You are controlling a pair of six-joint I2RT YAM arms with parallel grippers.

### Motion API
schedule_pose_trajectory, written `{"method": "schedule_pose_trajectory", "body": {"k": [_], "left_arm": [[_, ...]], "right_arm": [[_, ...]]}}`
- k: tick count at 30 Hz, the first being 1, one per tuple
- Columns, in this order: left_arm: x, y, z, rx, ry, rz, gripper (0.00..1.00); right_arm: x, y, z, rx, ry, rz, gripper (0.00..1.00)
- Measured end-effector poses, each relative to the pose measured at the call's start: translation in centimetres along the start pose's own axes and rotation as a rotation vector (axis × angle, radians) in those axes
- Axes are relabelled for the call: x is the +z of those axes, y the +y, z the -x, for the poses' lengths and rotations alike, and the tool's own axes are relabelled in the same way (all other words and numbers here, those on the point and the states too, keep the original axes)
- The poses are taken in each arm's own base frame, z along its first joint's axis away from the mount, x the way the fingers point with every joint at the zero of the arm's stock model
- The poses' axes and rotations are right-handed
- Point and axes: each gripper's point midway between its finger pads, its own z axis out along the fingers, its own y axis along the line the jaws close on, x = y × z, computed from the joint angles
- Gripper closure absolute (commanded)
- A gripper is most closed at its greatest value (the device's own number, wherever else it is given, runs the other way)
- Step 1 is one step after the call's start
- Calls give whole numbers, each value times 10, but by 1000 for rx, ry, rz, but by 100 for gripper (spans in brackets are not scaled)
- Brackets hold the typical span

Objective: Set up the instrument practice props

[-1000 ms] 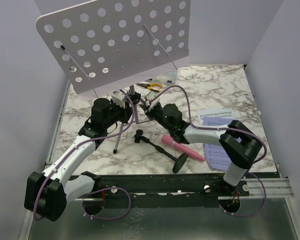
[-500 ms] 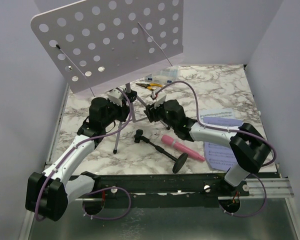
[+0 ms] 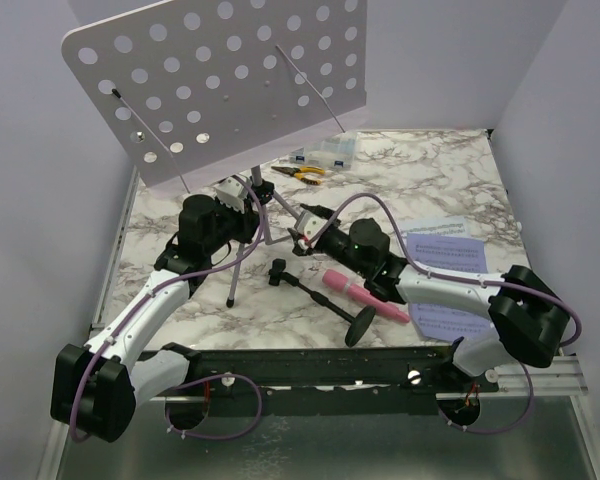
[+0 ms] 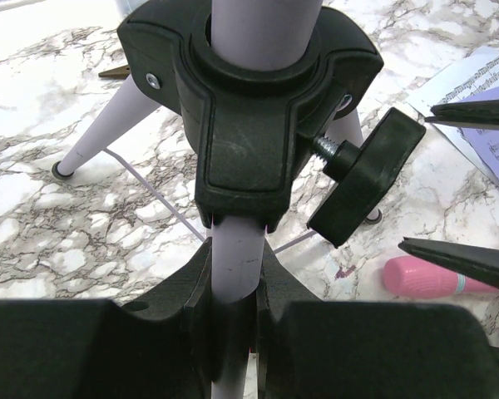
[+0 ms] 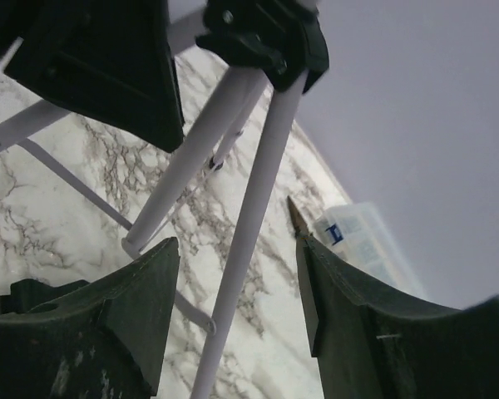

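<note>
The lilac perforated plate [image 3: 220,75] stands tilted on its tripod [image 3: 242,255] at the back left. My left gripper [image 3: 248,195] is shut on the tripod's lilac pole [image 4: 237,266], just below the black collar [image 4: 249,108] with its knob [image 4: 366,174]. My right gripper [image 3: 306,226] is open beside the tripod, with one lilac leg [image 5: 249,241] between its jaws but untouched. The pink microphone [image 3: 365,295] lies beside its black stand [image 3: 325,298] on the marble. The two sheet-music pages [image 3: 445,245] lie at the right, partly under my right arm.
A clear compartment box [image 3: 325,152] and yellow-handled pliers [image 3: 302,172] lie at the back behind the tripod. The box also shows in the right wrist view [image 5: 362,237]. Lilac walls close in the marble table [image 3: 430,170] on three sides.
My right gripper drew back from the tripod's collar toward the right and front and now stands open a little higher up. The plate tipped slightly left earlier, then stayed still. My left gripper kept its hold.
</note>
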Motion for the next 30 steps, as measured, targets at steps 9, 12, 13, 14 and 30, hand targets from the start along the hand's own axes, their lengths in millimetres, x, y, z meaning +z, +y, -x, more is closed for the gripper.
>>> {"method": "schedule_pose_trajectory", "body": {"k": [9,12,13,14,30], "left_arm": [[1,0,0,-1,2,0,100],[1,0,1,-1,0,-1,100],[1,0,1,-1,-1,-1,100],[1,0,1,-1,-1,-2,100],[1,-1,3,-7,-2,-2,100]], "right_arm": [[17,2,58,-287,-202,34,36],[25,6,65,-348,-251,30,38],[28,7,65,-365,-255,29,38],[31,9,63,-377,-256,33,39],[50,-1,78,-530,-288,-56,41]]}}
